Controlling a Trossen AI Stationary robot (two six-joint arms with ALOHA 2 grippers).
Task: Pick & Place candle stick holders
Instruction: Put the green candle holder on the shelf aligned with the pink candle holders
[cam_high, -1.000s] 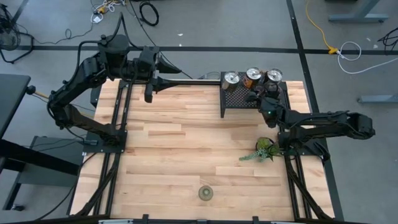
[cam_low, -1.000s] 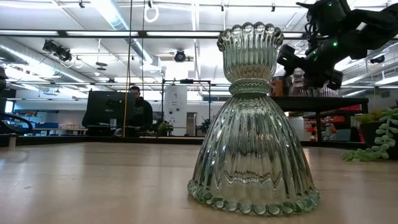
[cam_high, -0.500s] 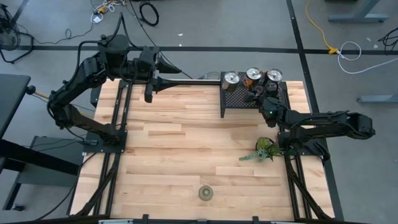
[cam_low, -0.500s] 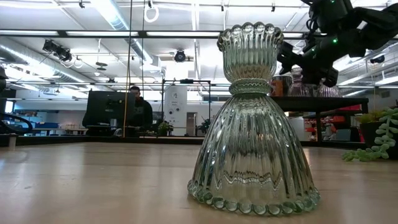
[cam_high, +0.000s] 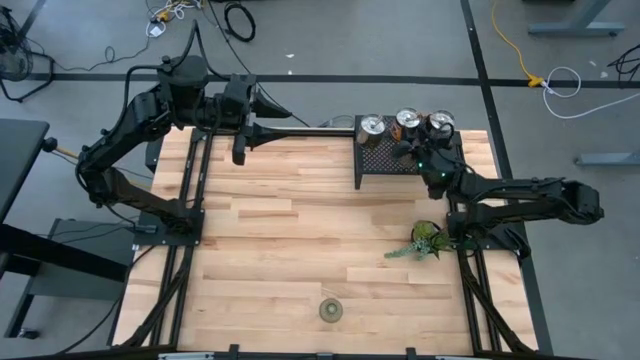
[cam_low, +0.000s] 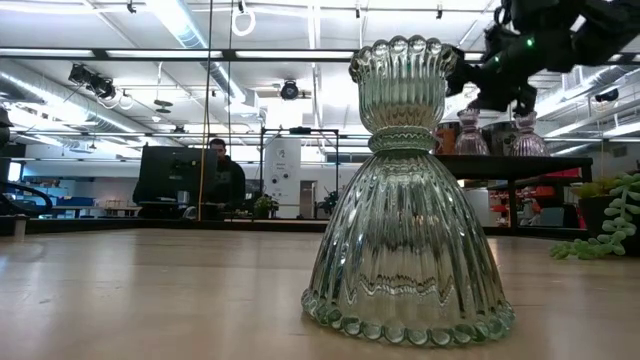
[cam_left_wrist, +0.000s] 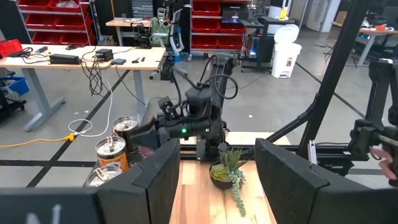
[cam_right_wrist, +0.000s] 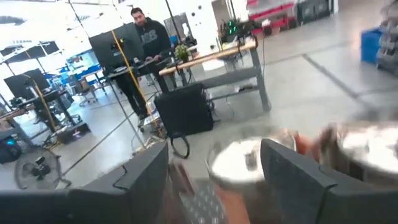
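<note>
Three silver-topped cans stand in a row on the far side of the black mesh rack (cam_high: 378, 160). Two pinkish glass holders (cam_low: 472, 132) stand on the rack too, seen in the low view. The olive-green ribbed holder (cam_high: 331, 310) stands upright on its flared base near the table's near edge, large in the low view (cam_low: 405, 190). My right gripper (cam_high: 405, 147) hovers open and empty above the rack, and a can's silver top (cam_right_wrist: 239, 160) shows blurred beyond its fingers. My left gripper (cam_high: 300, 128) waits open at the far left.
A leafy green plant sprig (cam_high: 425, 240) lies by the right arm's base, near the table's right edge. The wide wooden middle of the table (cam_high: 300, 230) lies between the rack and the green holder. A person stands at a desk in the room beyond (cam_low: 222, 175).
My right gripper has risen and gone a little toward the table's far edge, over the rack. In the low view the two pinkish holders now show free below it.
</note>
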